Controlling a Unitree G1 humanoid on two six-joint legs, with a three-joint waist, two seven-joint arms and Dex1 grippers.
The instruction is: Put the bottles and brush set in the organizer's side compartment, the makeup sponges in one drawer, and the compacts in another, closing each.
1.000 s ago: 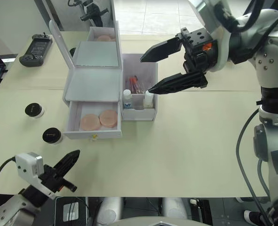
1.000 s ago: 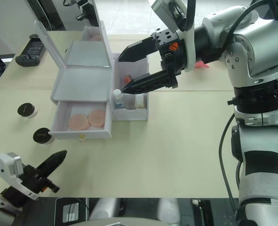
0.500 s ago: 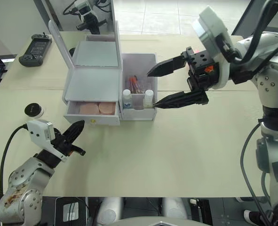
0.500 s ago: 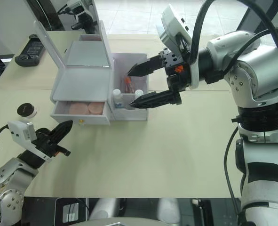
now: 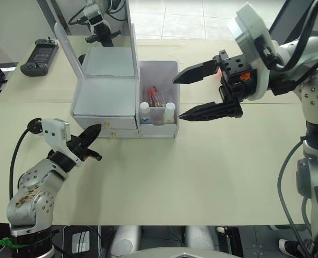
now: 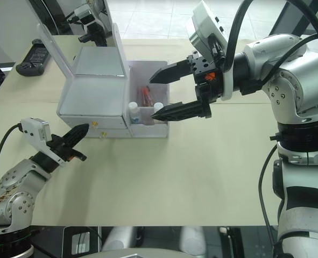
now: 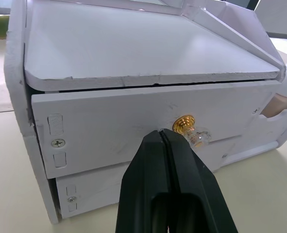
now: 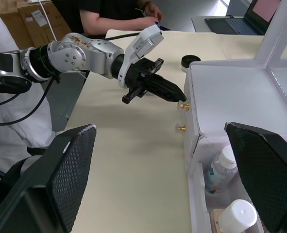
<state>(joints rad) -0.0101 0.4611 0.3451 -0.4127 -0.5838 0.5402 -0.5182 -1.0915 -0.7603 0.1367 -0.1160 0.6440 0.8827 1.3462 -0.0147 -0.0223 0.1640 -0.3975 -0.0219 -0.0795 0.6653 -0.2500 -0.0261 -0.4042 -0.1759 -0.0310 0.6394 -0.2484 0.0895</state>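
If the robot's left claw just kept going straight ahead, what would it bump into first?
Most likely the gold knob on the upper drawer of the organizer. The shut left gripper points right at it, tips nearly touching.

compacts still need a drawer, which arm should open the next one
Left, probably. The left gripper, shut, sits right at the gold knobs on the organizer, and a compact lies on that side. The right gripper hangs open beside the side compartment.

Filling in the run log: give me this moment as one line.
left hand: shut, tip at upper drawer knob | drawers: both closed | right hand: open, beside side compartment | bottles, brush set: inside
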